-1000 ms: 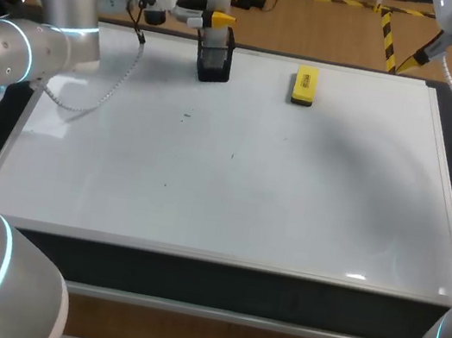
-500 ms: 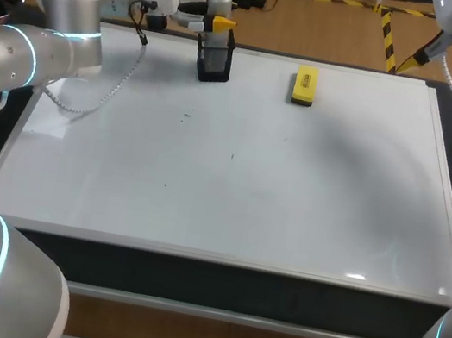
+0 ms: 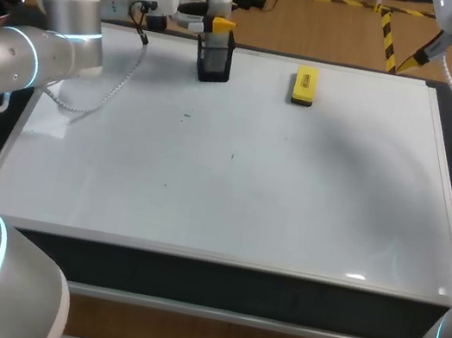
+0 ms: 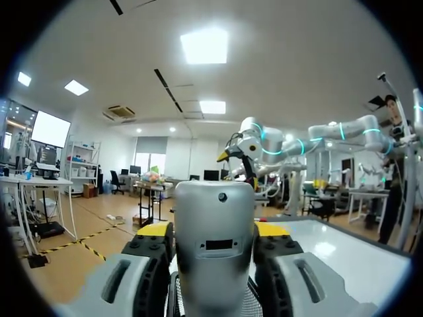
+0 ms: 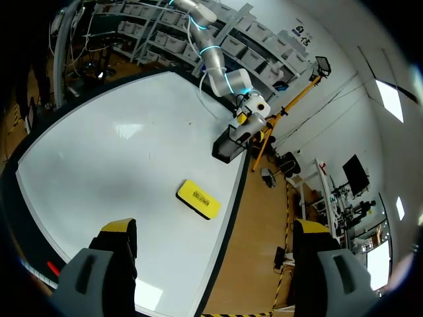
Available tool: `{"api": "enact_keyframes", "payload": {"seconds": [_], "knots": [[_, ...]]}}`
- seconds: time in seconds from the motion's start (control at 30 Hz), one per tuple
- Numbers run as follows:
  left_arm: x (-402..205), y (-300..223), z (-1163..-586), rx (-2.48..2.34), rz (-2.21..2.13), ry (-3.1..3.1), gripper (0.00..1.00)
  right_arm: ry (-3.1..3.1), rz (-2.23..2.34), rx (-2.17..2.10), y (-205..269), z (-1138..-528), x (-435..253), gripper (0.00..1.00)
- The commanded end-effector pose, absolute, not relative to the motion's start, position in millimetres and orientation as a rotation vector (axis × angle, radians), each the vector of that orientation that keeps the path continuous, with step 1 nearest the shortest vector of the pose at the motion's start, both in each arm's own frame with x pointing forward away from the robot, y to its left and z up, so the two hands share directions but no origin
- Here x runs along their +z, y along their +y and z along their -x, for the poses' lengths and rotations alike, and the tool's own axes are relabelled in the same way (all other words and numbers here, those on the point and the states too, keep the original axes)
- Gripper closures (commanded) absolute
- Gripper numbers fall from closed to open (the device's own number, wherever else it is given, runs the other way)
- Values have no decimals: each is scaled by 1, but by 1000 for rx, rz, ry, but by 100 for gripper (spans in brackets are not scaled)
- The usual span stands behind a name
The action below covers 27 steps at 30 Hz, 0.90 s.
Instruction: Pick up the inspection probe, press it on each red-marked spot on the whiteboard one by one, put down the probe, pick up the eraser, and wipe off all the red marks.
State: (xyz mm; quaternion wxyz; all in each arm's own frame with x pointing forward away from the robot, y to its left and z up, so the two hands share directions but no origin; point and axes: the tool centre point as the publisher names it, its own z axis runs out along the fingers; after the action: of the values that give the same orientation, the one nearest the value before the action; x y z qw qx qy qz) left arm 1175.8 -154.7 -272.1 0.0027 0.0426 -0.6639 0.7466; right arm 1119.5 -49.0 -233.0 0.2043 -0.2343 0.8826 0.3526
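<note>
Probe (image 4: 215,231) putdown in hand: left end effector (image 3: 220,21) releases it over holder (image 3: 214,60); right end effector (image 5: 210,261) gapes wide. Next, likely back away, then pick up eraser.

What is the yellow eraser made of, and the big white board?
The eraser looks like hard yellow plastic, smooth and slightly shiny; its underside is out of sight. The board looks glossy, perhaps coated metal or laminate: ceiling lights reflect off it. Its frame looks like grey metal.
</note>
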Motion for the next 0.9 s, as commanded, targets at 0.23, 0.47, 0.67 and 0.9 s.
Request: {"api": "enact_keyframes", "payload": {"seconds": [0.23,0.47,0.67,0.9], "knots": [[-261,-150,-1172,2236,-183,-2226,0,2465,657,980,-49,-1120,-232,0],[-249,-125,-1161,2131,-296,-2458,0,2465,657,980,-49,-1120,-232,0],[-241,-103,-1152,1963,-395,-2649,0,2465,657,980,-49,-1120,-232,0],[-227,-75,-1134,1864,-517,-2828,0,2465,657,980,-49,-1120,-232,0]]}}
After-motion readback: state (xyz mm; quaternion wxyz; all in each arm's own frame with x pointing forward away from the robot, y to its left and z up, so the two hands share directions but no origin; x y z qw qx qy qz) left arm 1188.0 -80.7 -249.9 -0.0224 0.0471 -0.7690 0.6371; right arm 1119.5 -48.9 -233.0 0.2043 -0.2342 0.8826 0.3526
